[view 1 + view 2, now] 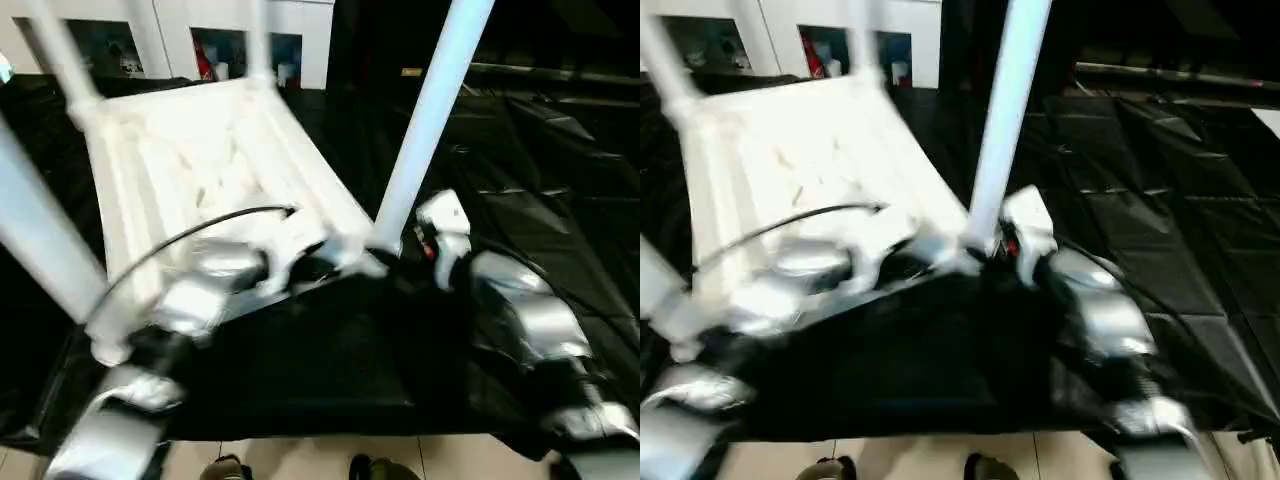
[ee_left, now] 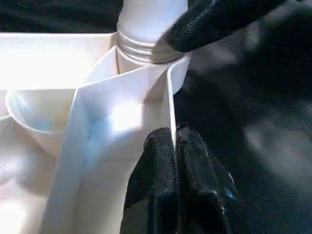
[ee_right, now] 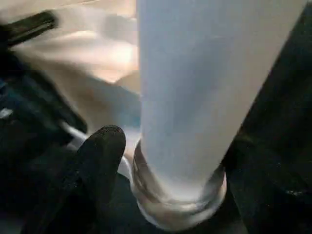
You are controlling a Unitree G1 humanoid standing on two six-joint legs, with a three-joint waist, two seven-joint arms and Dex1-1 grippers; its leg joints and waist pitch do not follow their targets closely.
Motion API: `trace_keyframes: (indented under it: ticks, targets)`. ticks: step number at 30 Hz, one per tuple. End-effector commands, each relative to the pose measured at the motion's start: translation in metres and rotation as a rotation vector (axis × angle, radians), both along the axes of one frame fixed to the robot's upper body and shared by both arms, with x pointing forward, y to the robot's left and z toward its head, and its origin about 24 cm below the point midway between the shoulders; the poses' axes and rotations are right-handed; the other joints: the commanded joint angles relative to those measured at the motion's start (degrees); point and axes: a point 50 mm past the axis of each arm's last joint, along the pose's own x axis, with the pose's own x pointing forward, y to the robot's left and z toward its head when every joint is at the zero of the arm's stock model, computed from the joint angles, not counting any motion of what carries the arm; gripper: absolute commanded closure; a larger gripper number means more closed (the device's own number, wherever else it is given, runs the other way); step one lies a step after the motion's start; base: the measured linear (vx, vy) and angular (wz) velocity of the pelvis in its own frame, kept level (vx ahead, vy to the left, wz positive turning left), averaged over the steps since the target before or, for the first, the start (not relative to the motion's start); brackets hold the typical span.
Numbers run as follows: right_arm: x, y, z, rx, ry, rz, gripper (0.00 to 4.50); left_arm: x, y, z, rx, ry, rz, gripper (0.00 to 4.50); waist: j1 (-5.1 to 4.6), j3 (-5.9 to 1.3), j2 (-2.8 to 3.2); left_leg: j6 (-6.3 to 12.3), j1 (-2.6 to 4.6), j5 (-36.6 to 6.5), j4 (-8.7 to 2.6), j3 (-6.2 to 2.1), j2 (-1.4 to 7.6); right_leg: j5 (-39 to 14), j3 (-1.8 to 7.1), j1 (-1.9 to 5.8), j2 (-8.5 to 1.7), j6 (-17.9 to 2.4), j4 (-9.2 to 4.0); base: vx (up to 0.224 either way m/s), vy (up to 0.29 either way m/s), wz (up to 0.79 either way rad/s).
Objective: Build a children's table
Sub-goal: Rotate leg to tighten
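Observation:
The white tabletop lies underside up on black cloth, its ribs showing. Several white legs stand up from its corner sockets; the nearest leg rises from the near right corner, another leg at the near left. My left gripper is shut on the thin rim of the tabletop, close to that near right corner socket. My right gripper is at the base of the nearest leg, still open, one finger beside its ribbed collar.
Black cloth covers the work surface and the ground to the right. A white cabinet with glass doors stands behind. A black cable arcs over my left forearm. Two shoes show on the pale floor below.

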Motion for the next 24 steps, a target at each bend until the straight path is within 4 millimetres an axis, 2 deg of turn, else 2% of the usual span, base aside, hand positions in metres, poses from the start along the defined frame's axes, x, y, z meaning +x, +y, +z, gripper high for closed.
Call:
trace_keyframes:
  ticks: [1, 4, 8, 9, 14, 16, 20, 22, 24]
  targets:
    - [-0.01, 0.01, 0.003, 0.009, 0.013, 0.14, 1.18, -0.015, -0.01, -0.011, -0.031, 0.082, -0.138, 4.5, 0.21, -3.13, -0.25, 4.22, 0.61, -15.16, -3.28, 0.15, 0.74, -15.14, 0.96, 2.7, -1.33, -10.99, -3.54, 0.0, 0.0, 0.0]
    - [-0.018, 0.005, 0.004, -0.009, 0.03, 0.227, 1.18, -0.019, 0.002, -0.006, -0.041, 0.111, -0.19, 4.5, 0.4, -3.21, -0.05, 4.08, 0.8, -14.93, -3.3, 0.15, 0.8, -13.46, 0.93, 2.71, -1.21, -11.56, -3.21, 0.0, 0.0, 0.0]
    - [-0.022, 0.004, 0.005, -0.013, 0.047, 0.278, 1.18, -0.021, 0.01, -0.002, -0.056, 0.127, -0.22, 4.5, 0.47, -3.3, -0.28, 4.39, 0.68, -12.74, -3.03, 0.29, 0.7, -10.27, 0.95, 2.9, -1.36, -12.56, -2.78, 0.0, 0.0, 0.0]
    - [-0.025, 0.004, 0.005, -0.017, 0.058, 0.308, 1.18, -0.022, 0.013, 0.0, -0.059, 0.13, -0.229, 4.5, 0.47, -3.34, -0.56, 4.67, 0.65, -12.08, -2.94, 0.34, 0.66, -9.61, 0.93, 2.98, -1.36, -12.74, -2.66, 0.0, 0.0, 0.0]
    - [-0.028, 0.004, 0.005, -0.032, 0.074, 0.356, 1.18, -0.022, 0.019, 0.002, -0.058, 0.135, -0.239, 4.5, 0.61, -3.34, -0.44, 5.09, 0.75, -11.05, -2.82, 0.4, 0.71, -9.11, 0.95, 3.0, -1.41, -13.22, -2.53, 0.0, 0.0, 0.0]
    - [-0.029, 0.003, 0.006, -0.03, 0.076, 0.365, 1.44, -0.023, 0.021, 0.003, -0.059, 0.137, -0.243, 4.5, 0.63, -3.35, -0.43, 4.93, 0.8, -11.13, -2.81, 0.39, 0.72, -9.18, 0.95, 2.97, -1.4, -13.29, -2.5, 0.0, 0.0, 0.0]
    - [-0.029, 0.0, 0.008, -0.03, 0.081, 0.376, 1.56, -0.023, 0.023, 0.003, -0.06, 0.143, -0.242, 4.5, 0.76, -3.47, -0.49, 5.04, 0.83, -10.34, -2.65, 0.42, 0.67, -8.11, 0.96, 3.09, -1.4, -13.53, -2.3, 0.0, 0.0, 0.0]
    - [-0.029, 0.0, 0.008, -0.031, 0.085, 0.381, 1.89, -0.024, 0.024, 0.003, -0.06, 0.144, -0.241, 4.5, 0.79, -3.51, -0.58, 5.28, 0.8, -9.8, -2.57, 0.45, 0.64, -7.57, 0.95, 3.12, -1.39, -13.68, -2.19, 0.0, 0.0, 0.0]
    - [-0.03, 0.0, 0.007, -0.033, 0.093, 0.387, 1.93, -0.024, 0.025, 0.003, -0.06, 0.146, -0.241, 4.5, 0.83, -3.49, -0.67, 5.52, 0.83, -9.16, -2.49, 0.49, 0.62, -6.95, 0.95, 3.12, -1.36, -13.86, -2.12, 0.0, 0.0, 0.0]
